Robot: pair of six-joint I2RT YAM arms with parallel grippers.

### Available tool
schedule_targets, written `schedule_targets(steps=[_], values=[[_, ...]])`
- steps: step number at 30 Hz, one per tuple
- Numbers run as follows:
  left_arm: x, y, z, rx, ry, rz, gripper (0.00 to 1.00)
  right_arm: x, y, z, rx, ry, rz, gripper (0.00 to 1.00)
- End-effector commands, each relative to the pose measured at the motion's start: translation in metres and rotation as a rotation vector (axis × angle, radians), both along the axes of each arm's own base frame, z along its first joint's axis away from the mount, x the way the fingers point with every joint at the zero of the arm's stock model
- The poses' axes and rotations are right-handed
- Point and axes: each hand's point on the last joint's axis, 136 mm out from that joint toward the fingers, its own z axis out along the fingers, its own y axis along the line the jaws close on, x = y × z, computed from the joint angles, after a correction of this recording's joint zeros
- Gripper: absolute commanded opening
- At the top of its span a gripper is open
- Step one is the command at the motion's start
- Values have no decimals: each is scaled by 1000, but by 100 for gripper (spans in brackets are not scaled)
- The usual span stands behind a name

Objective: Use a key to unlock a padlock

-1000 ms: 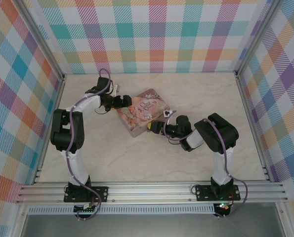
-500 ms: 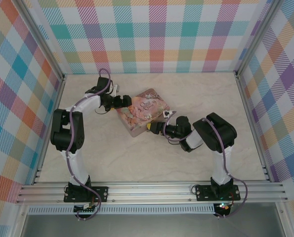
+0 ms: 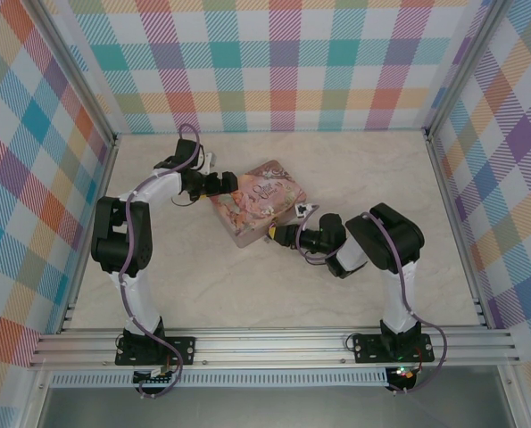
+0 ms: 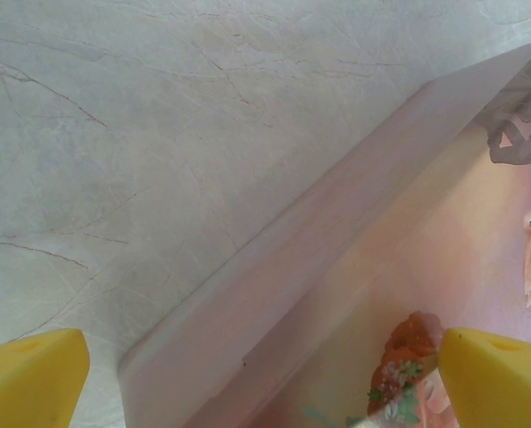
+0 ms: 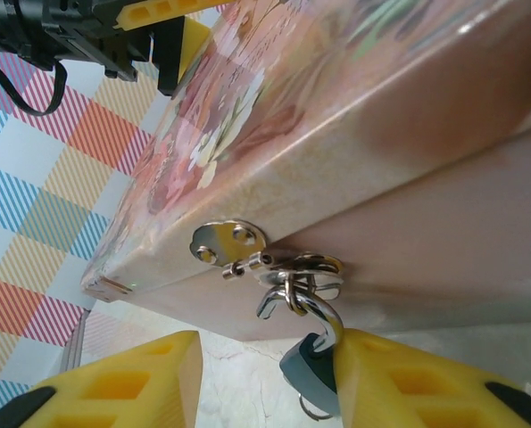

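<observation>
Teal padlock (image 5: 308,374) hangs from hasp (image 5: 229,239) on tin (image 5: 354,134) side edge, body against one finger of right jaws; jaws apart, unclamped. Left jaws wide apart, tin edge between. Open tabletop (image 4: 113,134) beside edge.

A pink illustrated rectangular tin box (image 3: 256,198) lies mid-frame, angled, on a pale marbled tabletop (image 3: 363,169); pastel plaid walls (image 3: 283,62) fill the upper frame and both sides.
</observation>
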Motion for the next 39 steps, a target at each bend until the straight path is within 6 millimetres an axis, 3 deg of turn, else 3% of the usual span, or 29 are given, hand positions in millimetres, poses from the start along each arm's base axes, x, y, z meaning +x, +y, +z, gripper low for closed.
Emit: schedule_targets(steps=[1, 22, 39], values=[[-4, 10, -13, 25, 35, 14, 100, -1, -1, 21, 26, -87, 3, 40], [-7, 9, -10, 21, 32, 16, 100, 10, -7, 17, 32, -32, -65, 3], [-25, 10, -12, 38, 25, 37, 100, 31, -36, 27, 126, 109, -304, 0]])
